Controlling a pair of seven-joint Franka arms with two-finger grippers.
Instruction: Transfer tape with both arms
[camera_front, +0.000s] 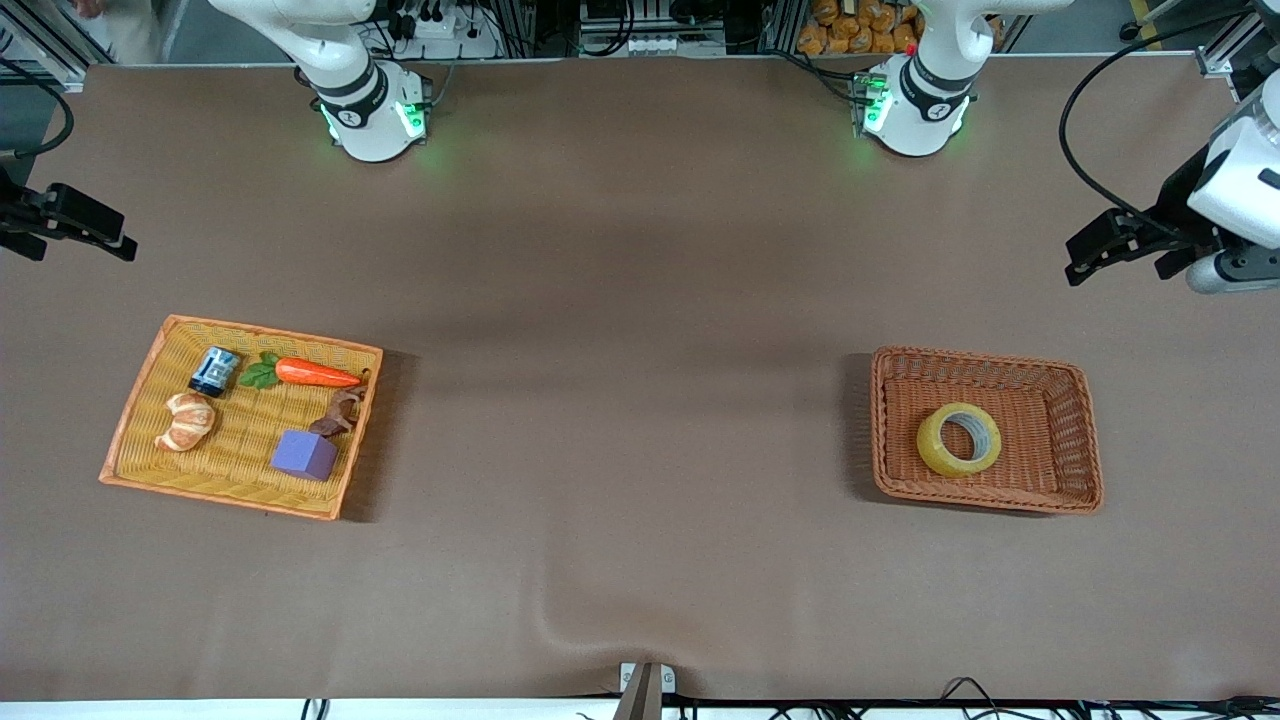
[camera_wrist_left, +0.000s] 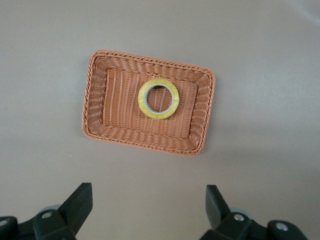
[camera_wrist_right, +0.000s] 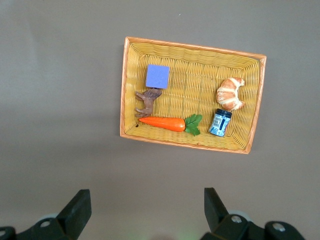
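Note:
The tape (camera_front: 959, 439), a yellowish roll with a grey core, lies flat in the brown wicker basket (camera_front: 890, 430) toward the left arm's end of the table. It also shows in the left wrist view (camera_wrist_left: 159, 98) inside the basket (camera_wrist_left: 95, 100). My left gripper (camera_front: 1085, 255) hangs high over the table's edge at that end, open and empty (camera_wrist_left: 149, 200). My right gripper (camera_front: 110, 240) hangs high at the right arm's end, open and empty (camera_wrist_right: 147, 200).
A yellow wicker tray (camera_front: 140, 400) toward the right arm's end holds a croissant (camera_front: 186, 421), a blue can (camera_front: 214, 370), a carrot (camera_front: 310, 373), a brown toy animal (camera_front: 340, 411) and a purple cube (camera_front: 305, 454). The tray also shows in the right wrist view (camera_wrist_right: 255, 100).

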